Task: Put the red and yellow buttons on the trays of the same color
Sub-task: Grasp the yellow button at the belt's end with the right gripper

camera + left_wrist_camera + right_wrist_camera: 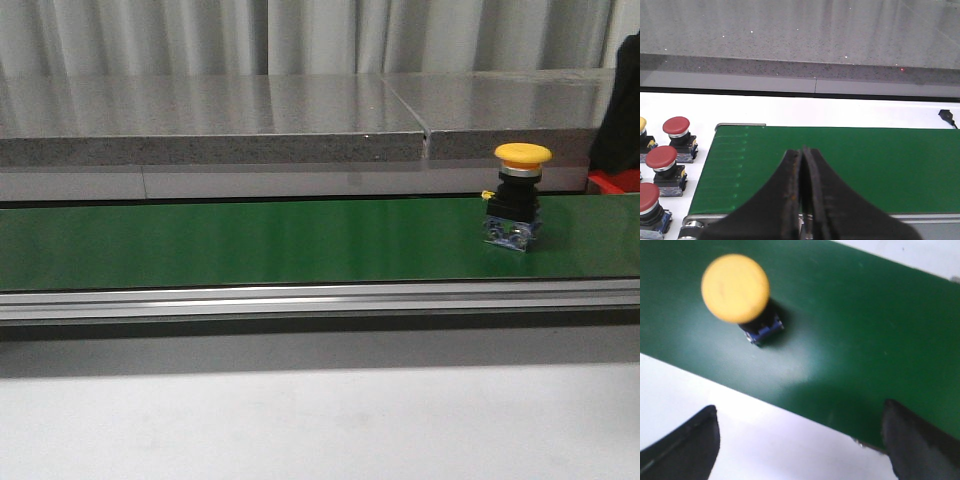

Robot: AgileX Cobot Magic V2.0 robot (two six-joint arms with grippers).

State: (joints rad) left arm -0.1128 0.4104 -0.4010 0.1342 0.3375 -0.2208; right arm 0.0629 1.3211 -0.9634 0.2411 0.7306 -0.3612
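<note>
The yellow button [520, 205] stands near the right end of the green belt [250, 243]. The right tool [800, 440] is wide open, holding nothing (left tool [802, 200] is closed, empty). Move across to the button, squeeze its yellow cap.

Blurred in the right wrist view: yellow button [736, 288], cap soft-edged, base beneath it mostly hidden by the cap, only a dark and blue corner showing. Right gripper [800, 440] cut off by the picture's edge, just two dark fingertips [687, 445] visible, wide apart. Left gripper [802, 200] cropped likewise, arm behind it out of sight. Beside the green belt [840, 165], red buttons [676, 126] in a column, the lowest cut by the frame; a yellow cap [642, 124] at the edge, mostly out of frame. Small dark item [946, 116] past the belt's far end, too small to identify. In the front view, a red object [615, 181] and a dark shape [620, 100] beyond the yellow button, both cropped, identity unclear.
</note>
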